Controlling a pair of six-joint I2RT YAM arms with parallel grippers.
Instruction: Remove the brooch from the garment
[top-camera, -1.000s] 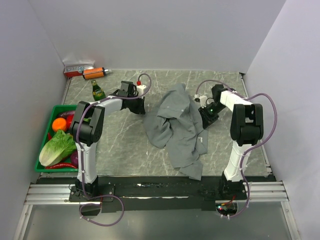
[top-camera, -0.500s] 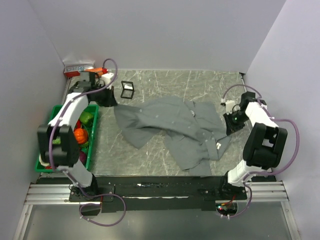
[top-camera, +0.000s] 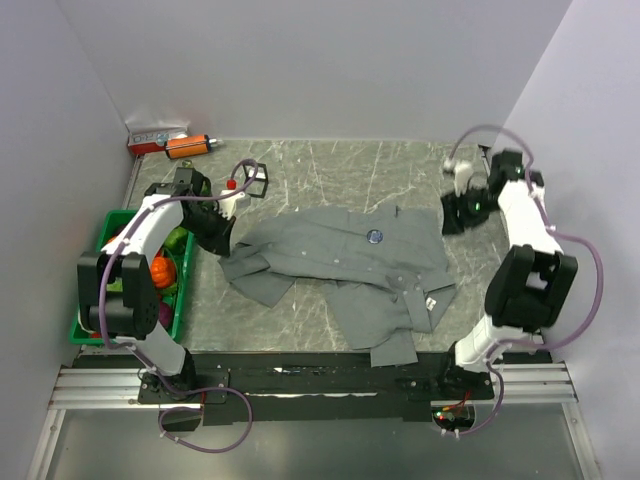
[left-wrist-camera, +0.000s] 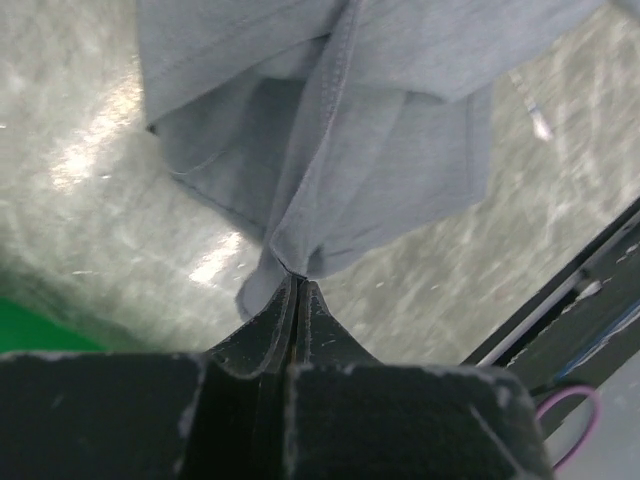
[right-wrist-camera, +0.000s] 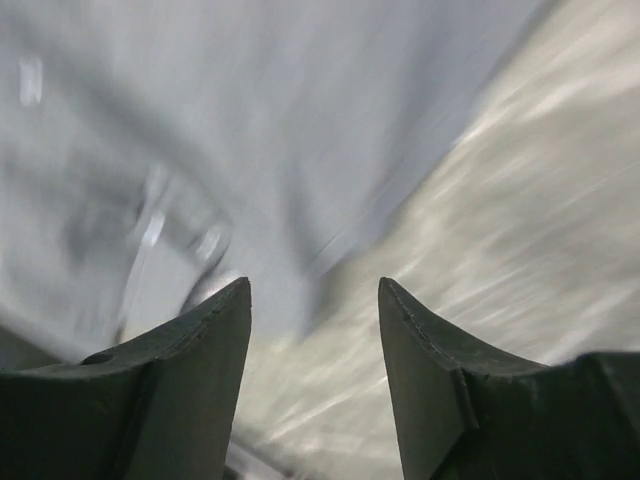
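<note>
The grey garment lies spread on the table, its white label near the right hem. The brooch, a small dark bluish disc, shows on its upper middle. My left gripper is shut on the garment's left edge; in the left wrist view the shut gripper pinches a fold of the grey cloth. My right gripper is open and empty at the garment's right edge. In the blurred right wrist view the open gripper is over the marble, with cloth beyond.
A green bin of vegetables stands at the left edge, close to my left arm. A red and white box and an orange object lie at the back left. A small black frame lies behind the garment. Walls close in on three sides.
The garment has been pulled flatter and the brooch now shows. My left gripper moved nearer with the cloth. My right gripper has let go of the cloth and moved farther back.
</note>
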